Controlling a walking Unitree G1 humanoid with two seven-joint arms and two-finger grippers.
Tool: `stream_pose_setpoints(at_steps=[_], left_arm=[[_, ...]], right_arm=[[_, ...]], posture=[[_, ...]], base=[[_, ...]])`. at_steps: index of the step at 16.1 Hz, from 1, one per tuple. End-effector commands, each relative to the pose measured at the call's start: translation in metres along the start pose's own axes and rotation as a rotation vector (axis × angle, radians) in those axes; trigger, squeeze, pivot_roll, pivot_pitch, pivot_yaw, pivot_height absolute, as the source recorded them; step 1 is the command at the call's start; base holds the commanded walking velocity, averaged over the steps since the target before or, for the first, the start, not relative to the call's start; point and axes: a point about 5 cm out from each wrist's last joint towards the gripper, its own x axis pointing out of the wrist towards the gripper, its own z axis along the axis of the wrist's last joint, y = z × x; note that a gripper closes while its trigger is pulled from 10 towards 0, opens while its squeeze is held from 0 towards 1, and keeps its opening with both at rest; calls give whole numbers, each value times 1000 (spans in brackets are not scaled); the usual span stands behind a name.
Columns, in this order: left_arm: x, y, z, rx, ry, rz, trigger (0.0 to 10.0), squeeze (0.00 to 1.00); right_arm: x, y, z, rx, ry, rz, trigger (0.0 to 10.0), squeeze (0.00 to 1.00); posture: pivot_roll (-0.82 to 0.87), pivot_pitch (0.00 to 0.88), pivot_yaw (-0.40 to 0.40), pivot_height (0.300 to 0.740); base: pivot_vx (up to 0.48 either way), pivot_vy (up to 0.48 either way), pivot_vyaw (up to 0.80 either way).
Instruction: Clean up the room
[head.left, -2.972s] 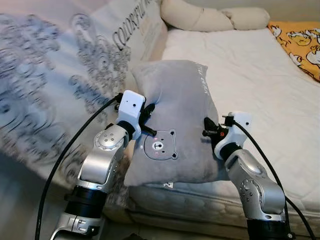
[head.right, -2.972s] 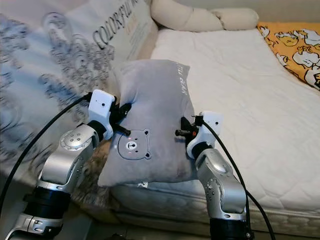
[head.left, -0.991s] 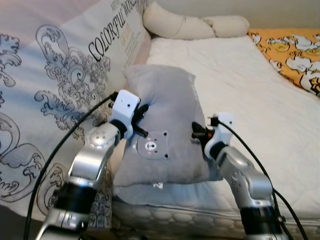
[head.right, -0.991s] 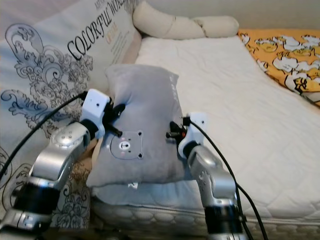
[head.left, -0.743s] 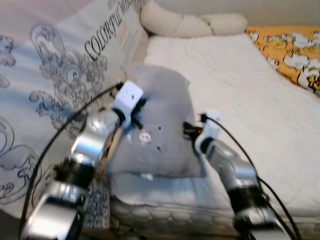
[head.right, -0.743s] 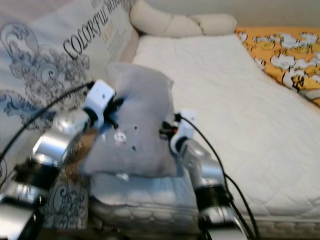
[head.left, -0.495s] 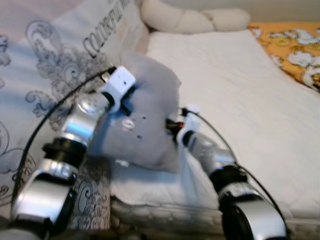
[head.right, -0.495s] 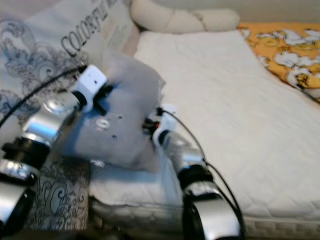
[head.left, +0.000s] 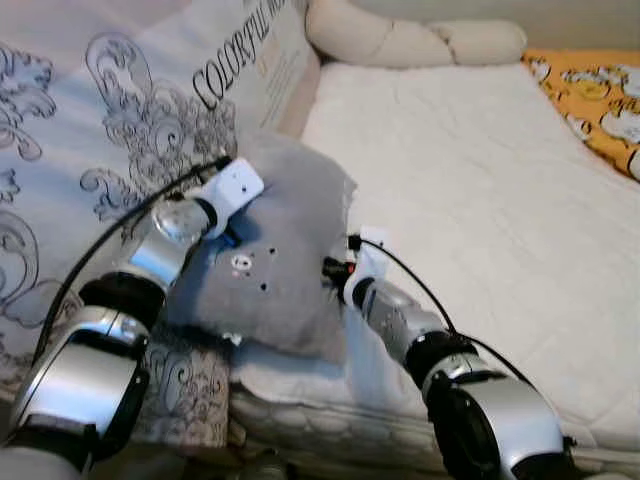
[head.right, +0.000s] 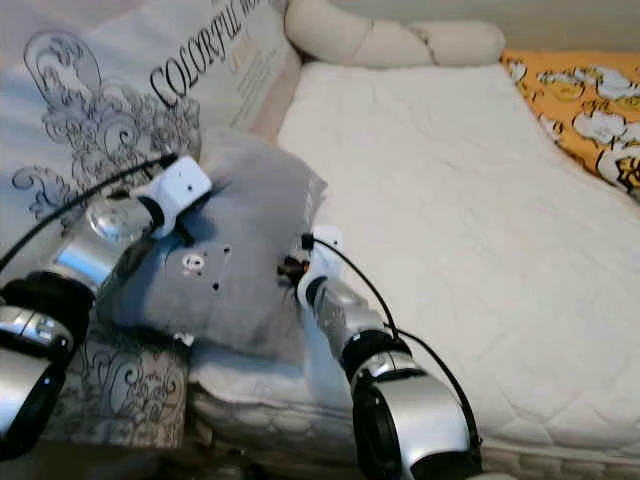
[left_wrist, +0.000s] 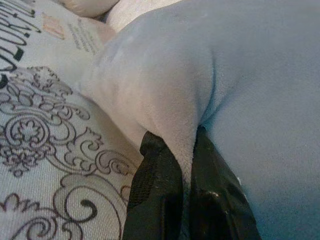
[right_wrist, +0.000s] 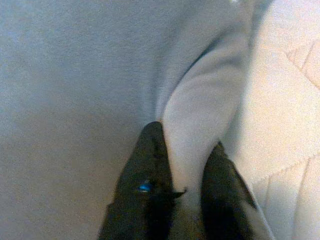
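Note:
A grey pillow (head.left: 275, 255) with a small bear face lies at the near left corner of the white mattress (head.left: 480, 190), held between both arms. My left gripper (head.left: 232, 232) pinches its left edge; in the left wrist view my left gripper (left_wrist: 186, 150) is shut on a fold of grey fabric (left_wrist: 170, 100). My right gripper (head.left: 335, 268) grips the pillow's right edge; in the right wrist view my right gripper (right_wrist: 185, 142) is shut on a fold of the grey pillow (right_wrist: 75, 75).
A large printed cushion (head.left: 150, 130) with black scrollwork and lettering leans along the left side of the bed. Cream bolster pillows (head.left: 400, 40) lie at the head of the mattress. An orange patterned blanket (head.left: 600, 90) covers the far right.
Both arms have reached forward and the right one has lowered its side of the grey pillow toward the mattress, tilting it down to the right. The camera has also shifted.

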Motion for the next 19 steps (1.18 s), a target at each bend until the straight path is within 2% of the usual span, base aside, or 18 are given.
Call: stream_pose_setpoints(at_steps=[1, 3, 4, 6, 8, 9, 10, 11, 13, 14, 15, 16, 17, 18, 19], left_arm=[[-1, 17, 7, 47, -21, 115, 10000, 0], [0, 19, 5, 61, -15, 151, 10000, 0], [0, 21, 7, 68, -26, 171, 10000, 0], [2, 23, 12, 55, -55, 192, 10000, 0], [4, 13, 14, 47, -87, 141, 10000, 0], [5, 11, 14, 49, -95, 127, 10000, 0], [5, 11, 17, 51, -118, 137, 10000, 651], [4, 11, 20, 41, -143, 122, 10000, 1000], [2, 16, 26, 52, -189, 118, 10000, 1000], [-1, 22, 38, 37, -258, 119, 10000, 1000], [-4, 23, 48, -23, -320, 99, 10000, 1000], [-7, 20, 60, -155, -407, 56, 10000, 1000], [-13, 15, 68, -324, -490, 20, 10000, 1000], [-22, 5, 71, -436, -540, -16, 10000, 373], [-30, -6, 70, -482, -564, -11, 10000, 16]], right_arm=[[3, 17, -6, 16, -1, 35, 10000, 1000], [1, 11, -9, 45, -20, 45, 10000, 1000], [-2, 4, -10, 86, -54, 65, 10000, 1000], [-8, -7, -8, 92, -124, 142, 10000, 1000], [-19, -23, -1, 75, -221, 216, 10000, 1000], [-22, -26, 1, 74, -243, 234, 10000, 1000], [-29, -32, 7, 73, -290, 257, 10000, 1000], [-37, -40, 13, 55, -339, 268, 10000, 1000], [-50, -50, 20, 33, -401, 253, 10000, 1000], [-62, -51, 24, -17, -429, 249, 10000, 1000], [-67, -51, 28, -39, -447, 243, 10000, 1000], [-73, -52, 33, -54, -473, 212, 10000, 1000], [-80, -52, 38, -54, -497, 178, 10000, 467], [-89, -51, 43, -48, -523, 151, 10000, 0], [-97, -50, 47, -50, -540, 109, 10000, 0]], posture=[[229, 56, 60, 740], [215, 53, 62, 740], [202, 38, 63, 740], [186, 18, 66, 740], [163, 0, 63, 740], [161, 0, 61, 740], [158, 0, 57, 740], [155, 0, 53, 740], [142, 0, 51, 740], [130, 0, 48, 740], [124, 0, 47, 740], [114, 0, 50, 740], [100, 0, 55, 740], [71, 0, 62, 740], [46, 0, 69, 740]], base=[[0, 0, 0], [0, 0, 0], [0, 0, 0], [0, 0, 0], [0, 0, 0], [0, 0, 0], [0, 0, 0], [0, 0, 0], [0, 0, 0], [0, 0, 0], [0, 0, 0], [0, 0, 0], [0, 0, 0], [0, 0, 0], [0, 0, 0]])
